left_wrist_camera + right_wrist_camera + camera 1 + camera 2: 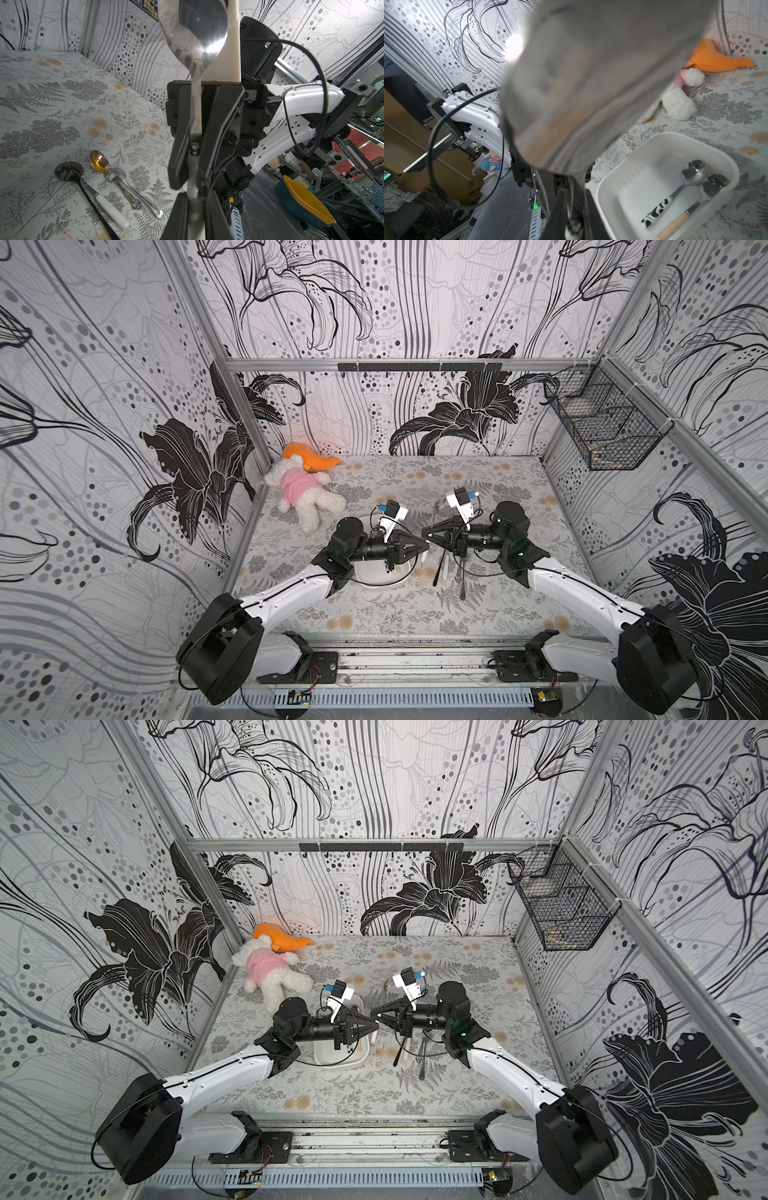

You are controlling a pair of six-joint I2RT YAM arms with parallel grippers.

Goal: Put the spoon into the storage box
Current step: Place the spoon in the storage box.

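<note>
My two grippers meet tip to tip above the middle of the table, and both are shut on one spoon (195, 31) with a shiny metal bowl and a white handle. The left gripper (195, 199) clamps the white handle. The right gripper (574, 199) clamps the neck, and the bowl fills its view as a grey blur. In both top views the left gripper (427, 546) and the right gripper (423, 531) nearly touch. The white storage box (382, 580) lies under the left gripper. Inside the storage box (612, 182) lie a cow-patterned spoon (675, 193) and a wooden-handled spoon (695, 207).
Several loose pieces of cutlery (108, 182) lie on the floral cloth just right of the box, under the right arm. A white plush toy (301, 497) and an orange stuffed toy sit at the far left. A black wire basket (602, 423) hangs on the right wall.
</note>
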